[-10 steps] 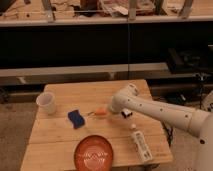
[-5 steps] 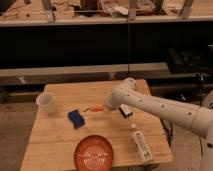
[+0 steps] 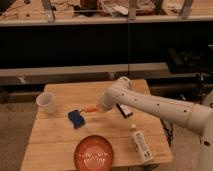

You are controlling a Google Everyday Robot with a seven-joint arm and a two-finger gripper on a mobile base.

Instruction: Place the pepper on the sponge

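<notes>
The small orange pepper [image 3: 90, 108] hangs well above the wooden table [image 3: 60, 137], a little right of and beyond the blue sponge [image 3: 76, 118]. My gripper [image 3: 98, 108] is at the end of the white arm that reaches in from the right. It is shut on the pepper's right end. The pepper sticks out to the left toward the sponge and does not touch it. The sponge lies flat at the table's left centre.
A white cup [image 3: 46, 102] stands at the table's left edge. A round orange-red plate [image 3: 93, 152] sits at the front edge. A white bottle [image 3: 140, 145] lies at the front right. A white object [image 3: 125, 110] with a black edge lies under the arm.
The gripper has carried the pepper leftward across the table, closer to the sponge. The sponge, cup, plate and bottle have stayed put.
</notes>
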